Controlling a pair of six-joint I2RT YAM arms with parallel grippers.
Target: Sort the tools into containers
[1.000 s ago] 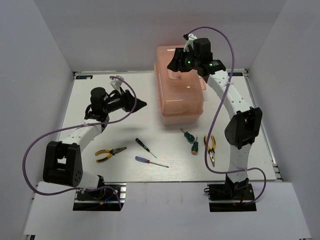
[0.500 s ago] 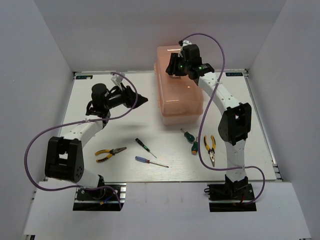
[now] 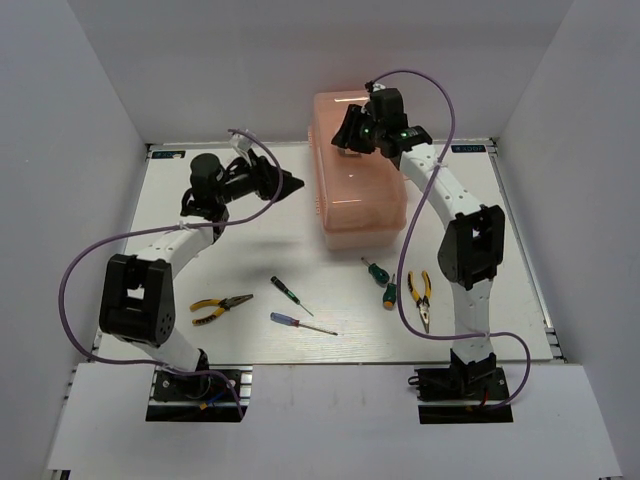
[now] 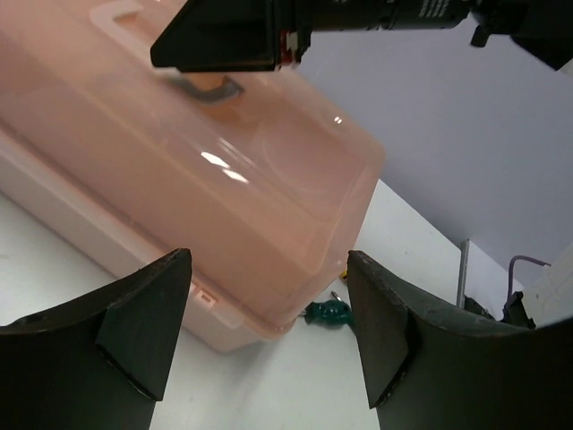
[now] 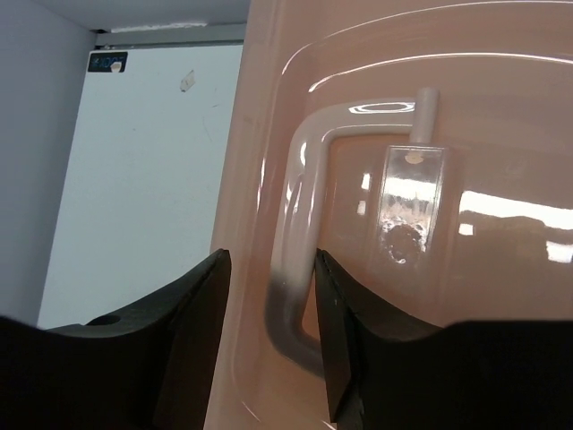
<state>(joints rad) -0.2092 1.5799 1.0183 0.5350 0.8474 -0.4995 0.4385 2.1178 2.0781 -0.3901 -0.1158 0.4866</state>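
Observation:
The salmon-pink toolbox (image 3: 362,195) stands shut at the back, so its containers are hidden under the lid. My right gripper (image 3: 346,137) hovers over the lid, open, with its jaws on either side of the pale lid handle (image 5: 294,269). My left gripper (image 3: 297,184) is open and empty, pointing at the toolbox's left side (image 4: 179,179). On the table lie the tools: pliers (image 3: 220,306), a black-green screwdriver (image 3: 289,293), a blue-red screwdriver (image 3: 300,323), two stubby green screwdrivers (image 3: 375,269) (image 3: 388,291) and a second pair of pliers (image 3: 420,297).
White walls close in the table (image 3: 250,250) on three sides. Purple cables loop off both arms. One stubby green screwdriver (image 4: 328,313) shows past the toolbox's near corner in the left wrist view, and the right gripper's finger (image 4: 224,36) hangs above the lid there.
The right gripper moved down onto the lid handle, its jaws narrowing a little. The left arm swung its gripper up and right toward the toolbox.

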